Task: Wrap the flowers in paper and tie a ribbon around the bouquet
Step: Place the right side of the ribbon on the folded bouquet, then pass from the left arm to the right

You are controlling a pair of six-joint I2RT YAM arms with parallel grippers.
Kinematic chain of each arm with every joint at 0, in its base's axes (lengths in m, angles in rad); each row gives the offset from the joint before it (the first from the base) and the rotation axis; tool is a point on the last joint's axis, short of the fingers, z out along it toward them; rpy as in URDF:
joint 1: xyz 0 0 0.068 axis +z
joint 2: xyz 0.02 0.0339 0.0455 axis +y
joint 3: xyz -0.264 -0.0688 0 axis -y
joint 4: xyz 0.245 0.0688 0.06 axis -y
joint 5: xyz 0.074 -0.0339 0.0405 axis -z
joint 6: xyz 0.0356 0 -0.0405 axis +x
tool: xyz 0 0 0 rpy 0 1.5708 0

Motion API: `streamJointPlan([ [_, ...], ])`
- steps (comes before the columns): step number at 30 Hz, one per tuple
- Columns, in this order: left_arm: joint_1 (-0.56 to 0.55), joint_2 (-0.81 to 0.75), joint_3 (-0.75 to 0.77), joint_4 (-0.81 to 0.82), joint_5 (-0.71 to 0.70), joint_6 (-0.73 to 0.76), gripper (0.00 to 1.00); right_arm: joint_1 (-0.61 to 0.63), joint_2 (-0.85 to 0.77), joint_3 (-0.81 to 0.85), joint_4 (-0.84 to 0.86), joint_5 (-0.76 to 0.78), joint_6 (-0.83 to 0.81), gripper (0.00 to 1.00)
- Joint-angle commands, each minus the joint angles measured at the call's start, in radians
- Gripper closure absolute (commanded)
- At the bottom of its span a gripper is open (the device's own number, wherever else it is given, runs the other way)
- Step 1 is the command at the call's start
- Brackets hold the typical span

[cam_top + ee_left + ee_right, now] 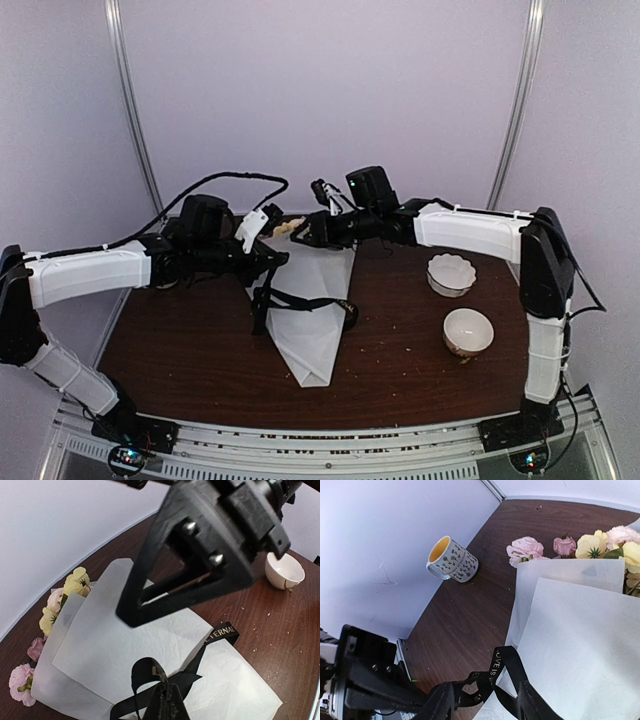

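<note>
Now left hand (167, 702) pinching ribbon (220, 631); right hand (485, 705) spread, ribbon loop beyond fingers (440, 705).

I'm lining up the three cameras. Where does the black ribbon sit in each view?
Top external: the ribbon runs across the middle of the paper, picture centre.
Left wrist: ribbon at bottom centre, looped over the paper.
Right wrist: ribbon at bottom centre, by the left edge of the paper.
Shared landmark: the paper.
</note>
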Motion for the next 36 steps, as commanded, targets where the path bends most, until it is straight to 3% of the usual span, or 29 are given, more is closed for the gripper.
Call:
streamJointPlan([
  [1, 0.006, 0.0, 0.03, 0.036, -0.015, -0.003, 1.0, -0.007, -0.108, -0.195, 0.238, -0.122, -0.015, 0.57],
  [7, 0.008, 0.036, 0.055, 0.061, 0.004, -0.067, 1.0, 0.064, -0.186, -0.427, 0.468, -0.089, 0.026, 0.57],
  [12, 0.008, 0.05, 0.052, 0.083, 0.028, -0.082, 1.0, 0.167, -0.123, -0.445, 0.575, 0.034, 0.07, 0.51],
  [22, 0.008, 0.039, 0.03, 0.108, 0.039, -0.108, 1.0, 0.198, 0.009, -0.378, 0.596, 0.204, 0.212, 0.5],
  [32, 0.008, 0.048, 0.043, 0.104, 0.048, -0.1, 1.0, 0.206, 0.025, -0.363, 0.535, 0.233, 0.182, 0.56],
  [33, 0.008, 0.048, 0.042, 0.104, 0.051, -0.1, 1.0, 0.206, 0.035, -0.342, 0.524, 0.213, 0.175, 0.57],
  [36, 0.008, 0.043, 0.039, 0.101, 0.056, -0.1, 1.0, 0.205, 0.05, -0.304, 0.5, 0.189, 0.164, 0.88],
])
